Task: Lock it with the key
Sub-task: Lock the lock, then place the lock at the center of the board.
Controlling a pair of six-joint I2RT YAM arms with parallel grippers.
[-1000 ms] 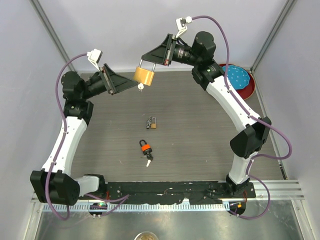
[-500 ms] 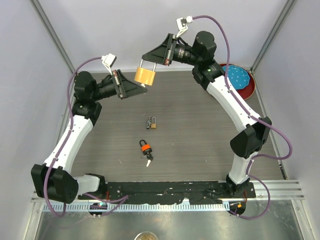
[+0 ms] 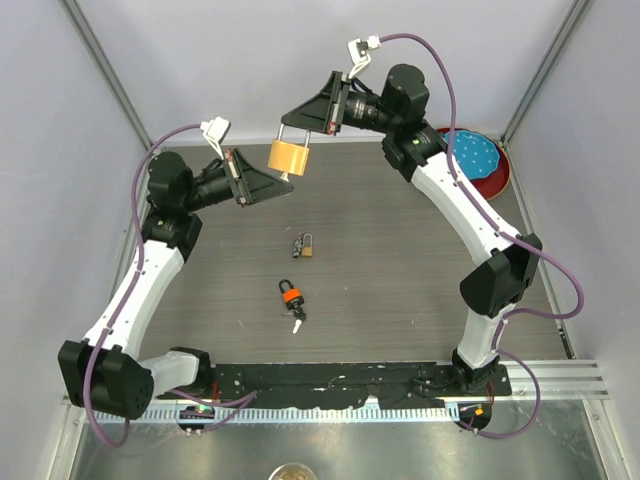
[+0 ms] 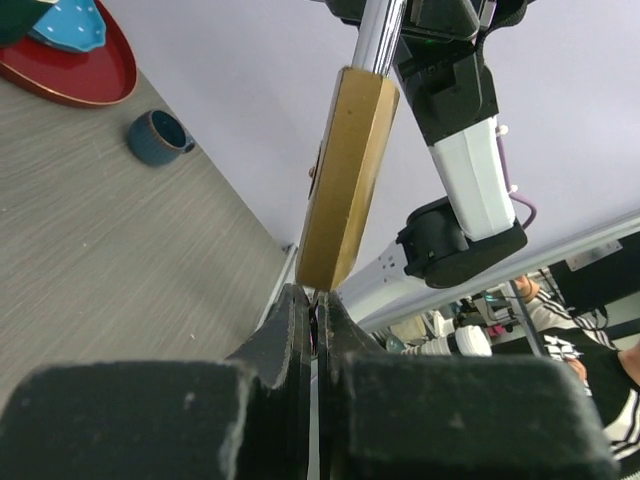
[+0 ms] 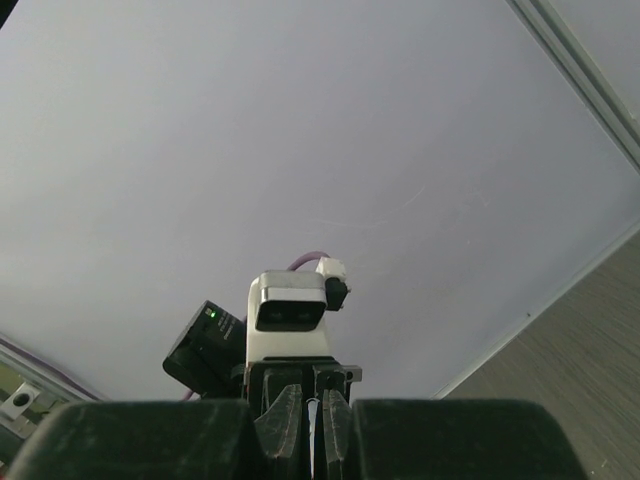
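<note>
Top external: right gripper (image 3: 288, 124) was clenched on the shackle of the brass padlock (image 3: 288, 156), which hung in the air over the far part of the table (image 3: 400, 260). Compared with one second earlier, the left arm had swung rightward. The left gripper (image 3: 287, 176), then parted beside the padlock, was now pinched shut at its underside. Left wrist view showed a thin sliver, apparently the key (image 4: 316, 320), between the fingertips just below the lock body. Padlock and right arm barely shifted. The small padlock (image 3: 305, 245) and orange padlock (image 3: 291, 295) lay unmoved on the table.
</note>
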